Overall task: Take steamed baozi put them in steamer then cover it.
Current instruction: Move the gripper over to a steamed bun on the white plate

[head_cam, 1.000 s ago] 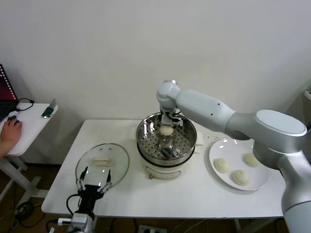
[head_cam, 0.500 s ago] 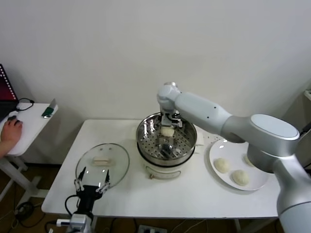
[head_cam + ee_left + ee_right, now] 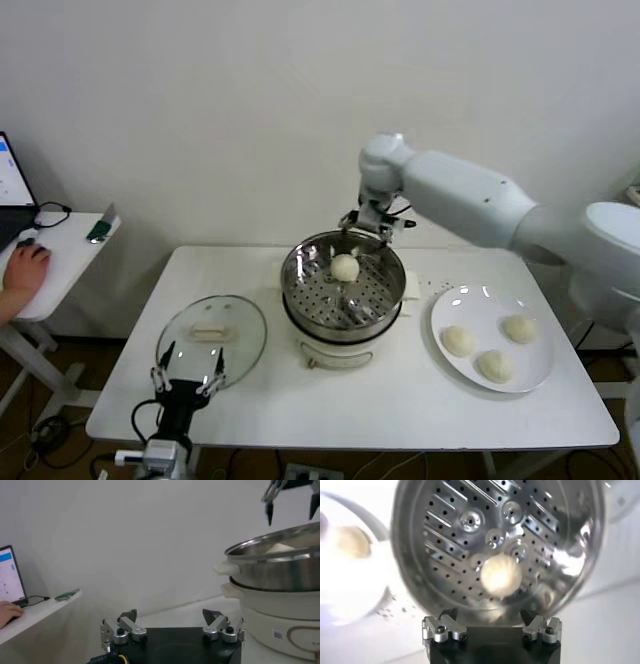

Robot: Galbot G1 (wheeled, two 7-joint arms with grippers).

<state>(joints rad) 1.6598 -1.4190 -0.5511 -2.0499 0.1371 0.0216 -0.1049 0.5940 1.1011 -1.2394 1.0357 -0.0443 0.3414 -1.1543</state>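
Near the centre of the head view we see the steamer (image 3: 343,288) on its white pot base, with one baozi (image 3: 345,267) lying on its perforated floor toward the back. Just above its far rim hangs the right gripper (image 3: 377,224), jaws spread and holding nothing. Right of the steamer, a white plate (image 3: 535,372) carries three more buns. At lower left the cover (image 3: 211,334) lies flat on the table (image 3: 400,400), and the left gripper (image 3: 187,379), fingers spread, waits at the table's front edge.

Plain white wall (image 3: 200,100), white table (image 3: 400,400), small side desk (image 3: 60,260) with laptop (image 3: 12,185)
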